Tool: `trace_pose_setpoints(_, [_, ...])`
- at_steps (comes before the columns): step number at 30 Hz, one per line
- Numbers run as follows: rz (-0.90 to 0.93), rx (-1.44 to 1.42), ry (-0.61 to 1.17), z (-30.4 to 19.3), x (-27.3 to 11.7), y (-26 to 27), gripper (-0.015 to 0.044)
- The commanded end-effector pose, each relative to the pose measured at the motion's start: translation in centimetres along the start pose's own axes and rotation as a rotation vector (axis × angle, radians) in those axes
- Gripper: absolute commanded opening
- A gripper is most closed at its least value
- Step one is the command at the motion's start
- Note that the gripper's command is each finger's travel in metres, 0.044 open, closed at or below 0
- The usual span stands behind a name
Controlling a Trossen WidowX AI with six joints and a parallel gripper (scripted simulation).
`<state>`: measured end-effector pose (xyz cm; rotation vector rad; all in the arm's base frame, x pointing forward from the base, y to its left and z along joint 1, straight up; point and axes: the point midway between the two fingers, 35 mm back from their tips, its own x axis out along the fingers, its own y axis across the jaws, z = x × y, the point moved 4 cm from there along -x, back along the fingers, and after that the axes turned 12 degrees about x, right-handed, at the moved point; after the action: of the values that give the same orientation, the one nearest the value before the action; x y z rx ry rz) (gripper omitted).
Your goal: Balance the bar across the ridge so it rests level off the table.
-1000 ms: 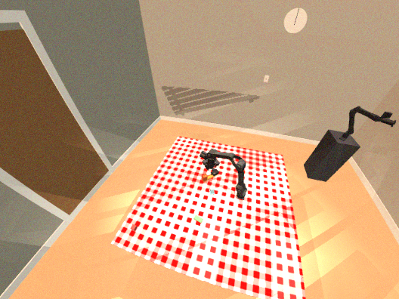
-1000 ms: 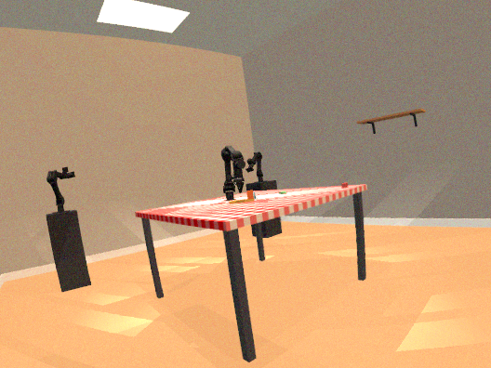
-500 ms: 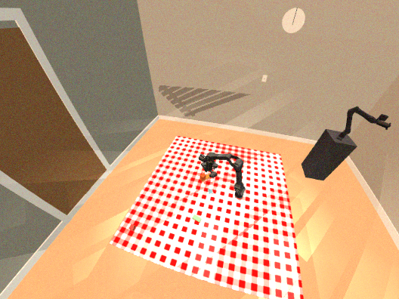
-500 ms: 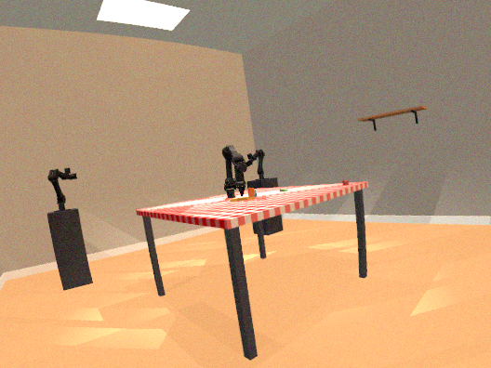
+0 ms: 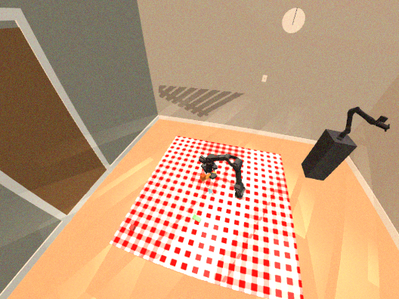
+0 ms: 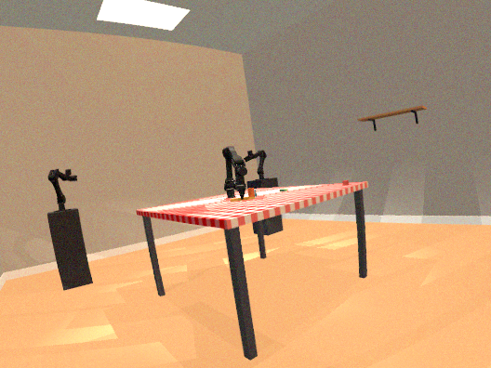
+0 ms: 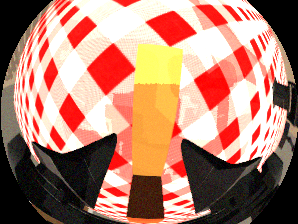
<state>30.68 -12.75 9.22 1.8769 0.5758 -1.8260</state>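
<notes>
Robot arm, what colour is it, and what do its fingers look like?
The arm is dark grey all over, almost black, built from chunky jointed sections on a small round base. The gripper has two dark fingers with pointed, wedge-like tips. No cables, stickers or markings show.

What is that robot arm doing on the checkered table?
The arm's gripper is hanging low over an orange bar that lies on the red-and-white checkered table. Seen from the wrist, the bar runs right down the gap between the two open fingers, with a yellow tip at its far end and a dark one at the near end. The fingers are not touching it, so nothing is picked up yet. The arm looks ready to grab the bar. A small green piece lies farther off.
</notes>
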Motion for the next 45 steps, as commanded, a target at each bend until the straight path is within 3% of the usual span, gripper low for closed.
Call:
trace_pose_setpoints(1, [-0.004,0.003,0.002,0.0,0.2,-0.1,0.0315])
trace_pose_setpoints(9, [-0.004,0.003,0.002,0.0,0.2,-0.1,0.0315])
trace_pose_setpoints(15, [-0.002,0.0,-0.001,0.0,0.1,-0.1,0.0157])
trace_pose_setpoints(22, [-0.002,0.0,-0.001,0.0,0.1,-0.1,0.0111])
trace_pose_setpoints(26, [-0.002,0.0,-0.001,0.0,-0.5,0.0,0.0006])
trace_pose_setpoints(45, [-0.003,0.001,0.001,-0.2,-5.3,0.4,0.0])
